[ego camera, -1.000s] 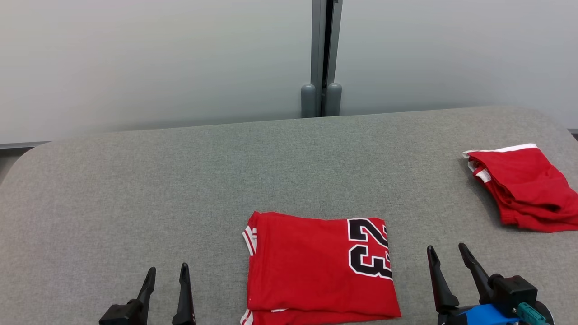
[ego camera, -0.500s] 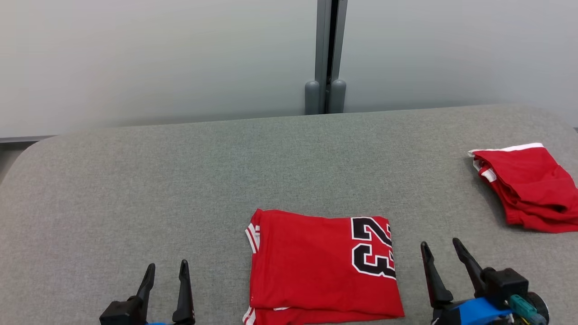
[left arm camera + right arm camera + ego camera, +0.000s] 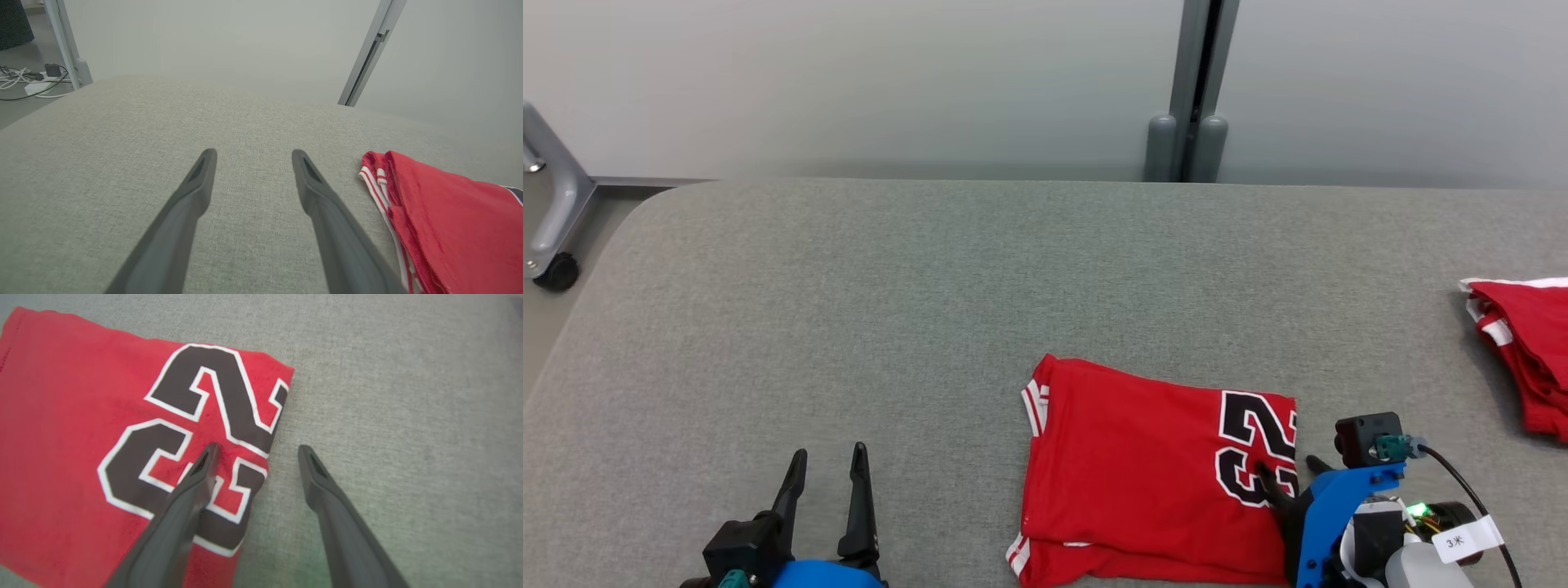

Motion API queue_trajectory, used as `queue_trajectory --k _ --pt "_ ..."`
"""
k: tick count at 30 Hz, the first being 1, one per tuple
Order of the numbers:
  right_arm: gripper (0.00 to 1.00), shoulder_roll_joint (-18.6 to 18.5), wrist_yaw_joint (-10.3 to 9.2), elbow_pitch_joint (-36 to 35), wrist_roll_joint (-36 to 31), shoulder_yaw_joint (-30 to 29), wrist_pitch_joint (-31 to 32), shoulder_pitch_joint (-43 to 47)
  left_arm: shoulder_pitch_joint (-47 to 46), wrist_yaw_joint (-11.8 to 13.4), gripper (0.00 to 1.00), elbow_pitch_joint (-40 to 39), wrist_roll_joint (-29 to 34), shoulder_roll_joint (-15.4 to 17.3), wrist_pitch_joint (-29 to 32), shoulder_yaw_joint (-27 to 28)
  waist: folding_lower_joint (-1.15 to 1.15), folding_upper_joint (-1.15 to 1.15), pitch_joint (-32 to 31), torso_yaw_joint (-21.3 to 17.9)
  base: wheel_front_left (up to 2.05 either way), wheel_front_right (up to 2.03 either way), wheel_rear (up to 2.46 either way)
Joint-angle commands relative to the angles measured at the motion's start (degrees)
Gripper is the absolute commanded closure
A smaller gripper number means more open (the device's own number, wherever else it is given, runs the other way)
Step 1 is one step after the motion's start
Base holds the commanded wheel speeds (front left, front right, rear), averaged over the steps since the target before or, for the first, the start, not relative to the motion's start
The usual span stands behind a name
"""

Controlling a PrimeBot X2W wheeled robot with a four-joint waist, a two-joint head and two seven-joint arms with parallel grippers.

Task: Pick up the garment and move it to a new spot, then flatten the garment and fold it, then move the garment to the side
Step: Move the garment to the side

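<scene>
The garment [image 3: 1143, 457] is a red jersey with a black "23", folded into a neat rectangle at the near middle of the grey table [image 3: 849, 286]. My right gripper [image 3: 1289, 467] stands open, tipped down over the jersey's right edge. In the right wrist view it [image 3: 258, 448] straddles that edge, one finger above the printed number [image 3: 192, 416] and the other above bare table. My left gripper [image 3: 829, 451] is open and empty, low over the table to the left of the jersey; in the left wrist view it [image 3: 253, 153] has the jersey's striped edge [image 3: 380, 192] to its right.
A second red garment [image 3: 1523, 343] lies bunched at the table's right edge. A grey post [image 3: 1196, 90] stands behind the table against the pale wall. A wheeled metal frame [image 3: 547, 220] sits on the floor at the far left. Cables [image 3: 24, 81] lie on the floor.
The head camera has swung, shifting the whole scene to the right. My right gripper has moved from beside the jersey to over its right edge and tipped downward. The left gripper has stayed put.
</scene>
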Motion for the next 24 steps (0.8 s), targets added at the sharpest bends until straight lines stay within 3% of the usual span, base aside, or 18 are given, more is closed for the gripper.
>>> queue_trajectory --k 1,4,5,7,8,9,15,24 --pt "0.00 -0.08 0.01 0.89 1.55 -0.10 1.39 -0.52 -0.76 -0.26 0.00 0.20 0.50 -0.20 -0.24 0.34 0.00 0.00 0.86 1.41 0.00 0.00 0.00" --pt "0.02 -0.03 0.01 2.29 3.56 1.12 3.77 -0.38 -0.41 -0.52 0.00 0.23 0.74 -0.73 -0.24 1.09 0.00 0.00 1.04 2.38 0.00 0.00 0.00" --pt "0.42 0.09 0.02 2.46 4.37 1.72 4.13 -0.25 -0.29 -0.63 0.00 0.19 0.95 -0.85 -0.24 1.29 0.00 0.00 1.09 2.51 0.00 0.00 0.00" --pt "0.72 0.16 0.03 2.22 5.80 2.27 3.53 -0.29 -0.05 -0.70 0.00 0.02 1.18 -1.07 -0.24 1.77 0.00 0.00 1.21 2.48 0.00 0.00 0.00" --pt "0.95 0.14 0.02 2.11 5.80 2.46 3.40 -0.53 0.09 -0.77 0.00 -0.08 1.42 -1.17 -0.24 1.90 0.00 0.00 1.26 2.23 0.00 0.00 0.00" --pt "1.00 0.11 0.02 1.80 5.42 2.69 2.72 -1.00 0.17 -0.86 0.00 -0.15 1.67 -1.32 -0.24 1.94 0.00 0.00 1.32 1.79 0.00 0.00 0.00" --pt "1.00 -0.29 -0.02 -0.63 1.86 1.12 -0.55 -4.42 -0.04 -1.74 0.00 -0.66 2.78 -1.91 -0.23 2.63 0.00 0.00 2.02 -3.80 0.00 0.00 0.00" --pt "1.00 -4.22 0.00 -6.86 0.82 0.14 0.05 -8.07 -2.38 -2.95 0.00 -2.49 5.35 -1.50 -0.18 3.27 0.00 0.00 6.39 -18.40 0.00 0.00 0.00"
